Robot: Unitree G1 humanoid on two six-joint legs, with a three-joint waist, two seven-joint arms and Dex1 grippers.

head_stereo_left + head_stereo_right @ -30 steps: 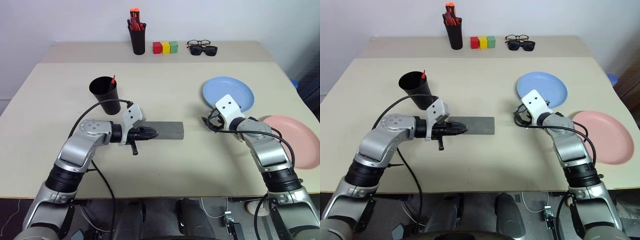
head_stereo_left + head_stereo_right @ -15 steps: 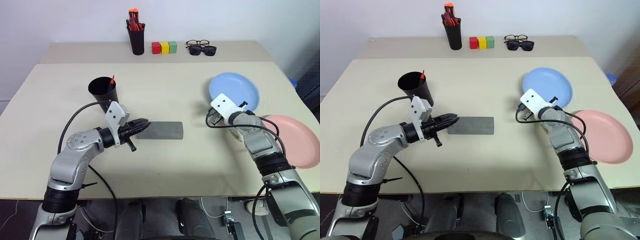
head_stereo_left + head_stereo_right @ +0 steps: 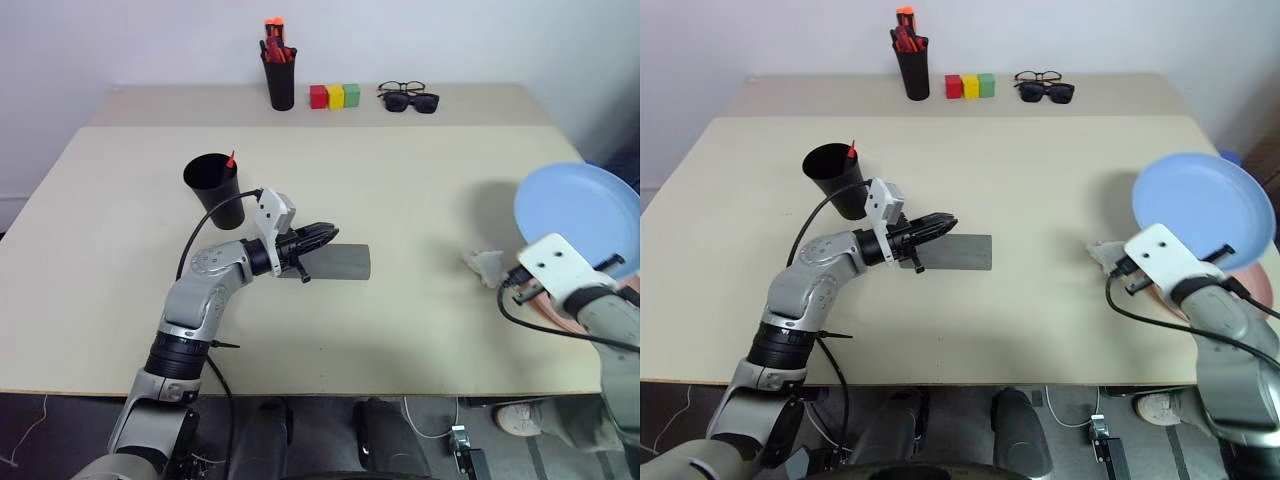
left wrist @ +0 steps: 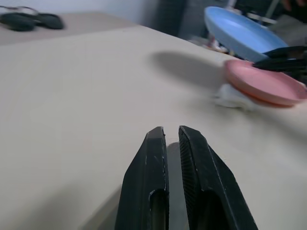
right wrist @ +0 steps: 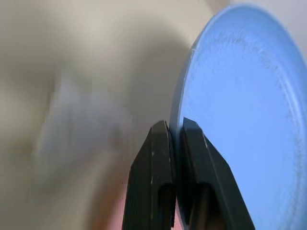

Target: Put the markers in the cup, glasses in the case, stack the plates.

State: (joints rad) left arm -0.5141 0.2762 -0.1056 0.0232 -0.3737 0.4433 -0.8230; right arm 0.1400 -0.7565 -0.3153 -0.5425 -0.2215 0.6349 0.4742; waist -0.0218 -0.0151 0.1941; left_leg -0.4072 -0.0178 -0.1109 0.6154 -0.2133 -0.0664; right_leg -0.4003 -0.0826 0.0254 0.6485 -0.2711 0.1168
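My right gripper is shut on the rim of the light blue plate and holds it tilted in the air. It hangs above the pink plate at the table's right edge. My left gripper is shut with nothing in it, level over the left end of the grey case. The case lies closed at mid-table. The black cup stands behind my left arm, and a red marker tip pokes from its mouth. The glasses are on the far table.
A crumpled white scrap lies beside the pink plate. On the far table stand a narrow black cup of red-orange markers and coloured blocks. A black-framed pair and sunglasses lie there too.
My right gripper shut on the blue plate, lifted it off the table and carried it right, over the pink plate. My left gripper swung back over the case's left end.
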